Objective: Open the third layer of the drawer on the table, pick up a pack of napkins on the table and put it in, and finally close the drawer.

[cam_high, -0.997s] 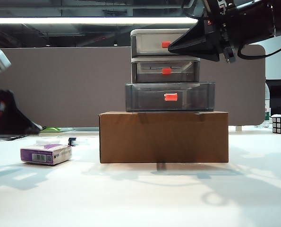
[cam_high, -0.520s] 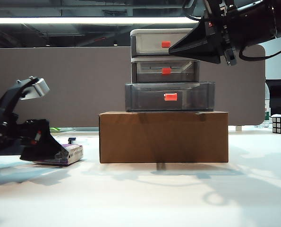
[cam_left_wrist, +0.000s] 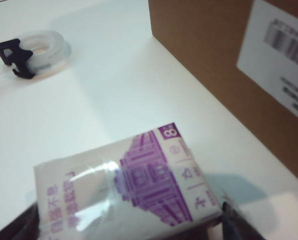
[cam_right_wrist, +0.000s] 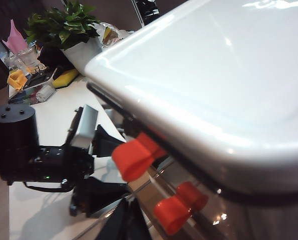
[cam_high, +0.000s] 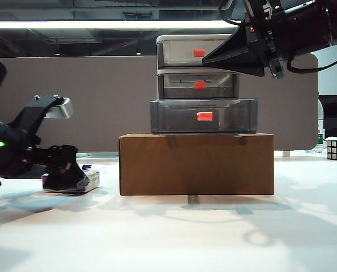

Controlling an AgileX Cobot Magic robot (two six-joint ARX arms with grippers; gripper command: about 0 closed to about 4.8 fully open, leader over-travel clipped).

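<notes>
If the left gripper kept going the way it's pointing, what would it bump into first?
Probably the pack of napkins: the open left gripper already straddles it on the table.

Left gripper hides most of pack of napkins (exterior view).

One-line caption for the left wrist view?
Open left gripper straddling the pack of napkins on the table, beside the cardboard box.

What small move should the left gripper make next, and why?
Probably close the left gripper on the pack of napkins. Its jaws stand open on either side of the pack, which lies flat on the table, and the third layer already sticks out, pulled open.
</notes>
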